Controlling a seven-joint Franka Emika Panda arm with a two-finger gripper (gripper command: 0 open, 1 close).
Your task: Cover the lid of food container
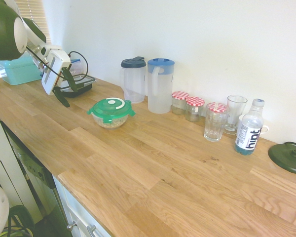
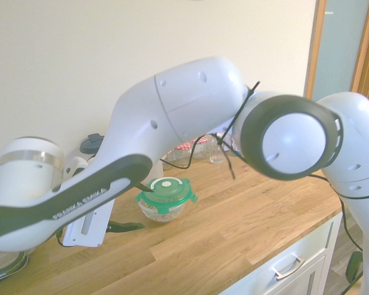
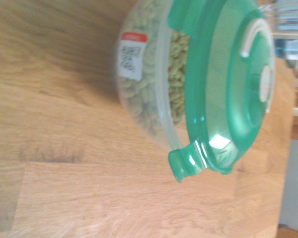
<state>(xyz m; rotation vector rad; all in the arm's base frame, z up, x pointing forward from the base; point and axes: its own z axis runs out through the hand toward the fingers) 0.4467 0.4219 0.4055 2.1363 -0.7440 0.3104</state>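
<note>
I see the lid (image 1: 112, 107) already sitting on the bowl (image 1: 111, 120) around the middle of the worktop's (image 1: 153, 163) depth, my claw (image 1: 62, 92) empty with fingers parted beside it; the light, stiff, slippery plastic is probably best pressed at its clip tabs.

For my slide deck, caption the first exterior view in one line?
Green lid sits on the food container on the wooden counter; the gripper hangs beside it, holding nothing.

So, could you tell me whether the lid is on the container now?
On. The green lid sits level across the container, covering its rim in all three views. Whether its clip tabs are snapped down, I cannot tell.
</note>
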